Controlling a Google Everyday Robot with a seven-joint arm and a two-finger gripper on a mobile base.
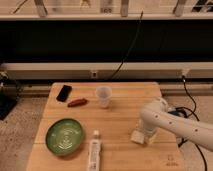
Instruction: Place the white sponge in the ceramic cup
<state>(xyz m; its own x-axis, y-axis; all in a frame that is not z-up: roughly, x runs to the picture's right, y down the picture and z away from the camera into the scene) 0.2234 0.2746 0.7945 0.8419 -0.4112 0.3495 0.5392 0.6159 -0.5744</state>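
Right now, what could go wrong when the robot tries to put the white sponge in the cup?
1. The gripper is down at the white sponge near the right front of the table. The sponge shows mostly to one side of it, so it might slip out when lifted.
2. The ceramic cup stands farther back and looks narrow. The sponge may catch on its rim or knock it over.
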